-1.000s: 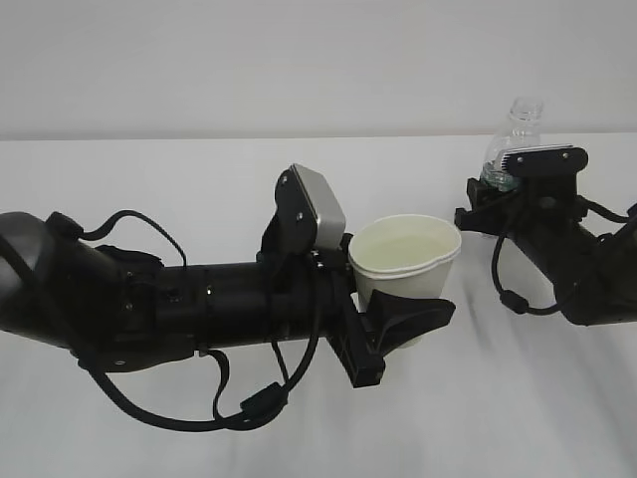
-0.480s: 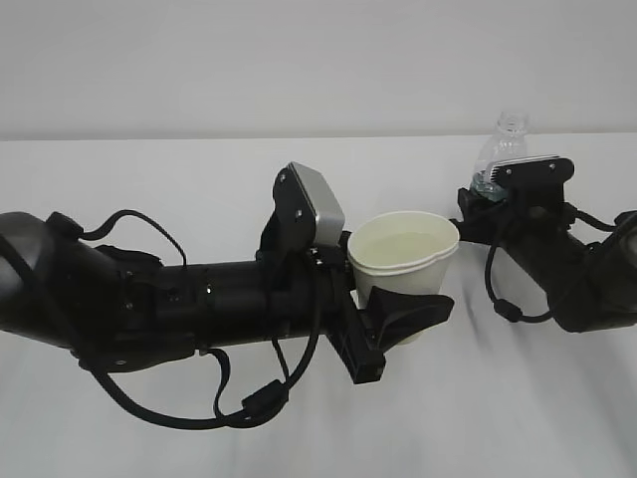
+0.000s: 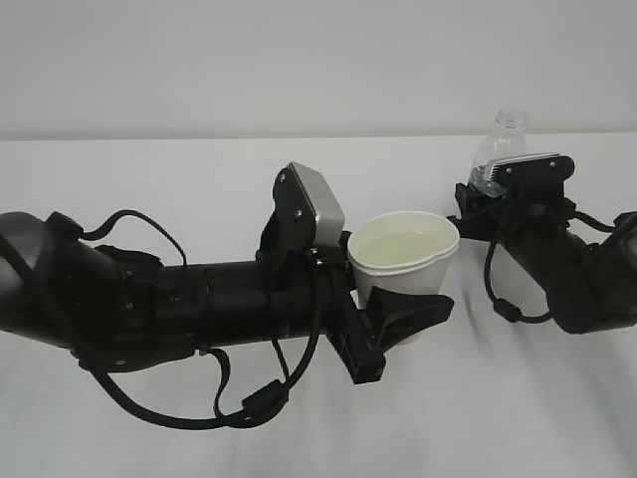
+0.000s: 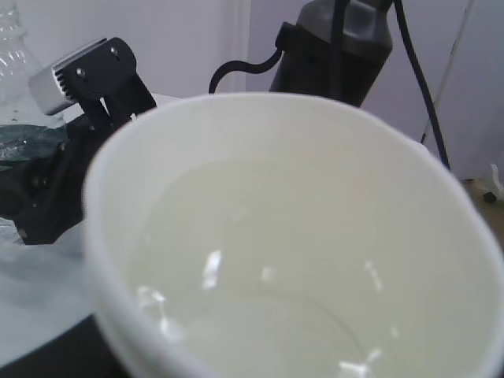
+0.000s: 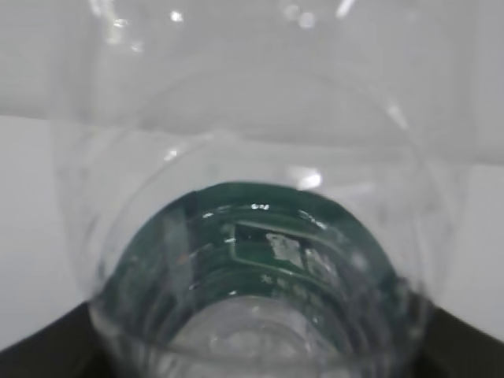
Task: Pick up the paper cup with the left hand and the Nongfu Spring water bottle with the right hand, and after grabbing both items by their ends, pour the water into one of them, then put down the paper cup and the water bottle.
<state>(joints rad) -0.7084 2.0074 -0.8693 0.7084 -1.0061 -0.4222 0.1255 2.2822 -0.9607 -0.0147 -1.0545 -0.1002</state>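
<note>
Bottle (image 3: 503, 139) (uncapped) sits lower than a second ago; cup (image 3: 403, 261) unmoved.

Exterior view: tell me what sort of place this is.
Probably a lab or test bench for robots, not a home. A bare white table stands against a plain grey wall, and only two cabled black arms, a paper cup and a water bottle are there.

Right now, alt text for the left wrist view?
Close-up into the paper cup, its off-white inside holding clear water. Behind it, upper left, the right hand sits against the Nongfu Spring water bottle, blurred.
</note>
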